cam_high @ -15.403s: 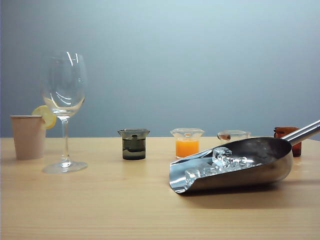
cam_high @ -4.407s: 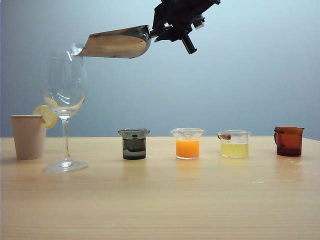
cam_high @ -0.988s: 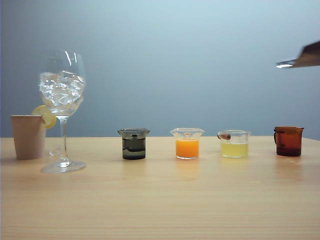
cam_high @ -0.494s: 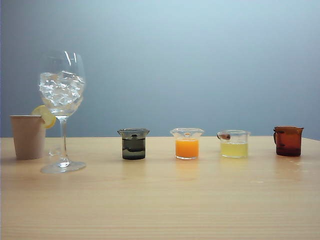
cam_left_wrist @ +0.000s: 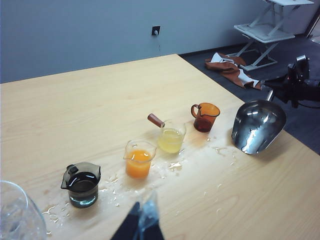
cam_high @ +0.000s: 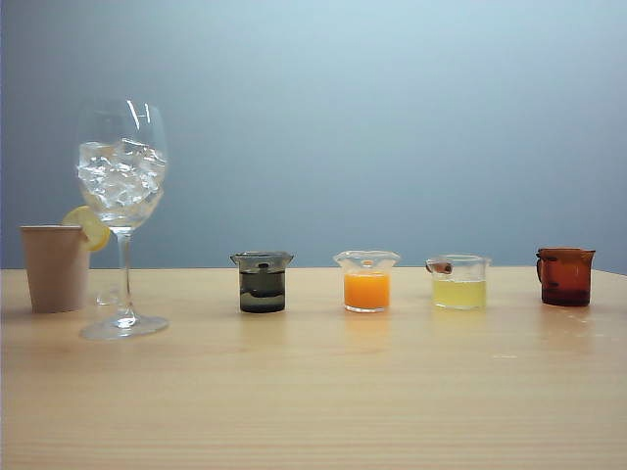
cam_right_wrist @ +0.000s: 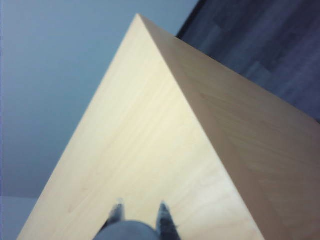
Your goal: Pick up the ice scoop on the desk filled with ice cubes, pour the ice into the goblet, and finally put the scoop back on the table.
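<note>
Steel ice scoop [cam_left_wrist: 257,125] hangs empty over desk [cam_left_wrist: 75,105] edge, right gripper [cam_right_wrist: 140,216] clamped on handle, prob. for set-down; goblet [cam_high: 121,211] holds ice cubes [cam_high: 120,176]; left gripper [cam_left_wrist: 142,222] looks closed, idle.

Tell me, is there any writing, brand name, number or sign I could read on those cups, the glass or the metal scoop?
None: no readable text shows in any view.
The goblet, paper cup and four small beakers, dark, orange, yellow and amber, show no print; any measuring marks are too small to tell.
The ice scoop, held by the right gripper, is bare metal.
The wall socket shows no lettering.
</note>
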